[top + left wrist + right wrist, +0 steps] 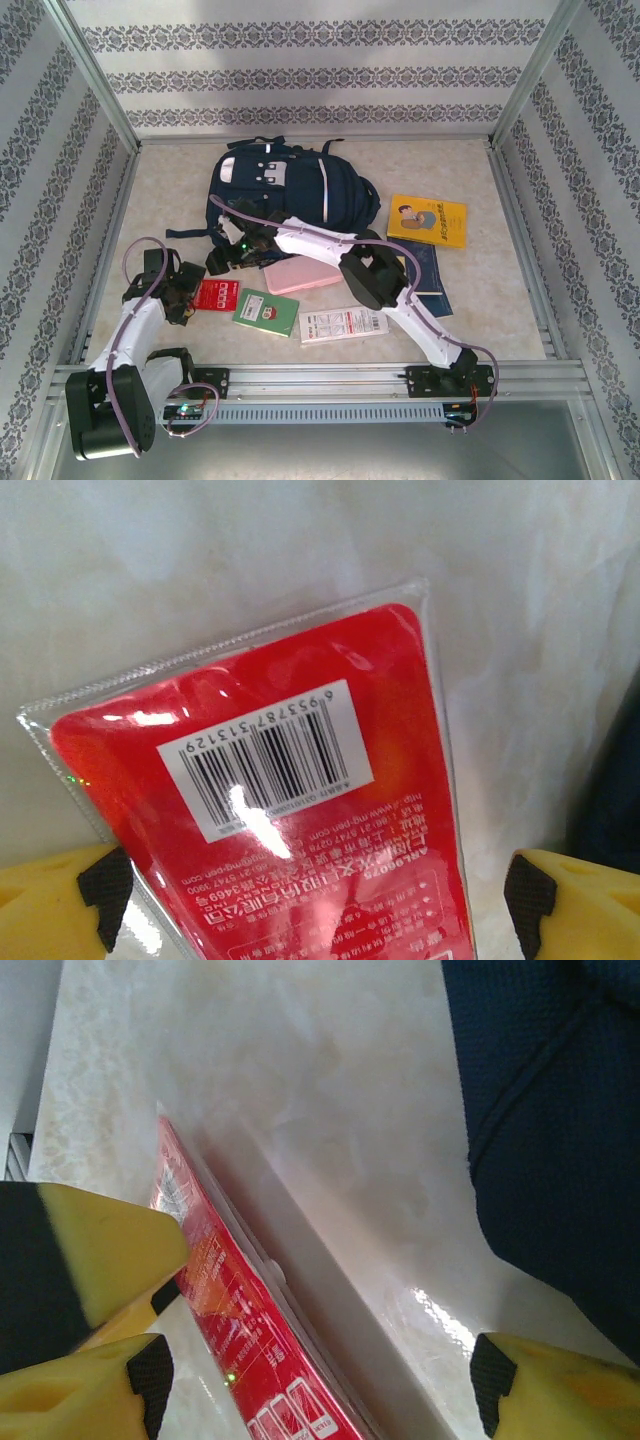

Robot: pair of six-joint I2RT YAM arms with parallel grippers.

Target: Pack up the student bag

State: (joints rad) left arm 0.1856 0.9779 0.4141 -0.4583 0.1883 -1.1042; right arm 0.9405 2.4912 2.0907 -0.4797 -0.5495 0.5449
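Student bag (285, 190) lies flat at far centre of the table (500, 320), front patches up; can't tell if any zip is open. Judging by the layout, packing is at an early stage: nothing shows inside the bag and all loose items sit out on the table. These are a red packet (215, 295) near left, green booklet (265, 312) and white label pack (342, 323) near centre, pink case (300, 272) just beside the bag's near edge, yellow book (427, 220) far right, and dark blue book (428, 278) partly under the right arm. Left gripper (190, 292) is low over the red packet, jaws spread wide either side of it, not clamped. Right gripper (232, 255) is between the bag's near-left corner and the red packet, jaws apart, holding nothing. Likely step: first pick, red packet. All items are left to load. The surface is a pale cream marbled top, glossy, with glare. Patterned striped wallpaper covers three walls, and a metal frame rail runs along the near edge.
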